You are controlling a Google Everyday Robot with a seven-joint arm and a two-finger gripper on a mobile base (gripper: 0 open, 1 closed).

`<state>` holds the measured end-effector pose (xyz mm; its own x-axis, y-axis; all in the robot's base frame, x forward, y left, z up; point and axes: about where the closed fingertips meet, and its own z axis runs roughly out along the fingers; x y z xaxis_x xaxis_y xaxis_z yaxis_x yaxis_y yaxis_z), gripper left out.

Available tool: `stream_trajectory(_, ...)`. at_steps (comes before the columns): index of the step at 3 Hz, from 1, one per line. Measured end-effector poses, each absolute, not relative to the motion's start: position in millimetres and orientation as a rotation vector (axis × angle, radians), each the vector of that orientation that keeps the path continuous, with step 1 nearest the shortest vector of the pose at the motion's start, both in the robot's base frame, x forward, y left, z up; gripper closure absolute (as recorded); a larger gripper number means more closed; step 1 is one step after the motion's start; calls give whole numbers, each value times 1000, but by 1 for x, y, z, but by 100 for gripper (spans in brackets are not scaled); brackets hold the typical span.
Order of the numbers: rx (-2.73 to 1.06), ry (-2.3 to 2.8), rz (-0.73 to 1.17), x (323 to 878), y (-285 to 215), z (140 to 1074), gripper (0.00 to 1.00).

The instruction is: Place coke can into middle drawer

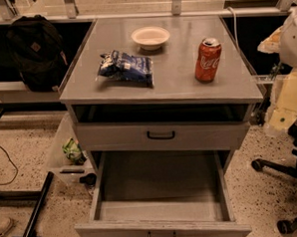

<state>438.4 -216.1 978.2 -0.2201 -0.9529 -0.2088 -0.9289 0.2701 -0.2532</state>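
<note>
Red aluminium coke can stands upright on the grey worktop, right side. Blue-and-white snack bag lies to its left, white bowl towards the back, both well apart from it. Deep grey metal middle drawer is pulled open below, floor bare, w/ the shallower drawer front shut above. Claw is a pale shape at the right edge, off the worktop; can't tell its grip.

We see the tool as a pale blur cut by the right edge; the front of the middle drawer runs off the bottom edge.
</note>
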Motion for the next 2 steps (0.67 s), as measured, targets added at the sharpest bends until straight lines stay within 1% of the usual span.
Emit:
stream_trajectory(1, -1721, 2226, -105, 438, -216, 978, 0)
stream_trajectory(2, -1691, 2160, 1, 454, -219, 989, 0)
